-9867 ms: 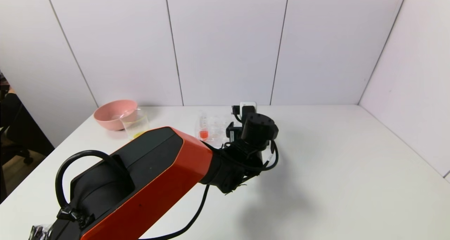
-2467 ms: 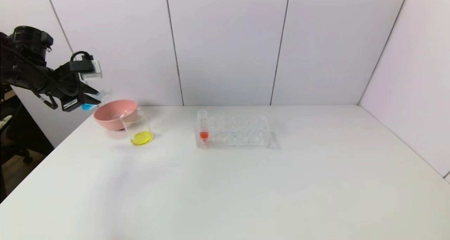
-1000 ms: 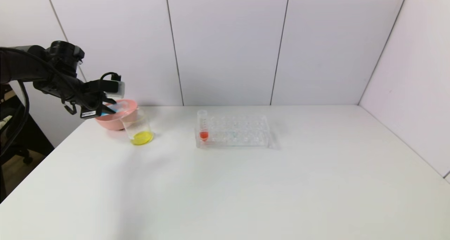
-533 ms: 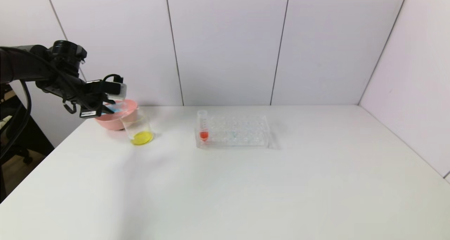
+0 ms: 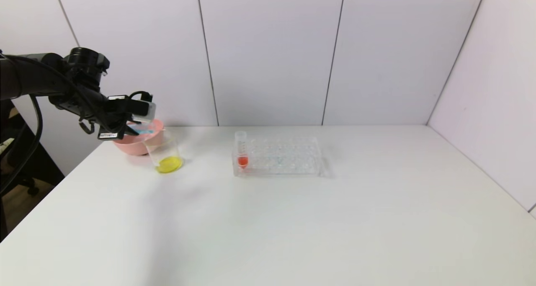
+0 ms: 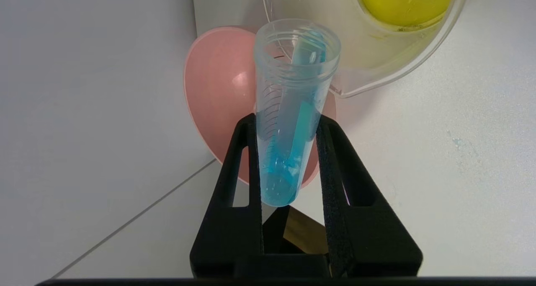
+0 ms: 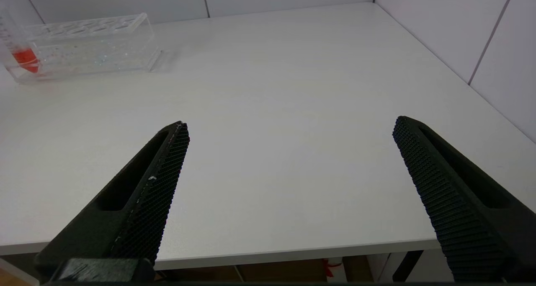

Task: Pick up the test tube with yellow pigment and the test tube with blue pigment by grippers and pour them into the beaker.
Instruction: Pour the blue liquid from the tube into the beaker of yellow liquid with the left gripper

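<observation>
Blue liquid sits tilted in the test tube with blue pigment point(image 6: 289, 122), which the left gripper point(image 6: 289, 160) clamps near its rounded end — both fingers pressed against the glass. In the head view that gripper point(image 5: 125, 124) hangs over the bench's far left corner, the tube point(image 5: 140, 130) lying almost level, its open mouth reaching toward the beaker point(image 5: 164, 154). The beaker already holds a yellow pool at its bottom and stands just in front of the pink bowl point(image 5: 130, 145); no yellow tube is in view.

Spillage looks the main risk. From the wrist view the tube's mouth lies over the bowl and only at the edge of the beaker's rim point(image 6: 360, 89), so tipping further now could send the blue into the bowl or onto the bench point(image 5: 293, 227). The grip is low on a smooth tube, and it might slip or swing as it tips.

The right gripper point(image 7: 289, 127) idles over the bench's near right edge, fingers spread wide with nothing between them. The clear rack point(image 5: 278, 156) stands mid-bench toward the far edge, with the red tube point(image 5: 241, 150) at its left end.

Faint graduation marks ring the blue tube; no figures or brand can be read. A white label on the left gripper is too small to make out.
</observation>
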Tool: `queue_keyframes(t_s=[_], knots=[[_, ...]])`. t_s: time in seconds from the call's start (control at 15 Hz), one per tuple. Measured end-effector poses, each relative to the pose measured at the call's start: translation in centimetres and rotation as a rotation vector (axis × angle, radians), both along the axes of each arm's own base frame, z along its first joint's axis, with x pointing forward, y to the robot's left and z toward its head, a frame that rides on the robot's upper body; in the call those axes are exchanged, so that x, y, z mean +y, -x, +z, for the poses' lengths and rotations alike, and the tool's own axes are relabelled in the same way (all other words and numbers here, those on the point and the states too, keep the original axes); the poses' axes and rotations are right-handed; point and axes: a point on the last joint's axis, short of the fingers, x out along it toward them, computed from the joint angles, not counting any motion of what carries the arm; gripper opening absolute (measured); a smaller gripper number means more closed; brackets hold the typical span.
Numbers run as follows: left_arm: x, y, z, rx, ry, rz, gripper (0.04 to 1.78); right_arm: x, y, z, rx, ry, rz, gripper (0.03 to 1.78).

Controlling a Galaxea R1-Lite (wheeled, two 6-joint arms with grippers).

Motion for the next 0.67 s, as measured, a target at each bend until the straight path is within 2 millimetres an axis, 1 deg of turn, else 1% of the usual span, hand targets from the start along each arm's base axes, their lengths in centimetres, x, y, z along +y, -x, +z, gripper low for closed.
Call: queue_keyframes(t_s=[0.47, 0.67], knots=[[0.03, 0.05, 0.09, -0.002, -0.069, -0.014, 0.42, 0.00, 0.00, 0.00, 0.000, 0.000, 0.000, 1.77], [-0.27, 0.13, 0.34, -0.008, -0.088, -0.022, 0.42, 0.00, 0.00, 0.00, 0.000, 0.000, 0.000, 1.77]])
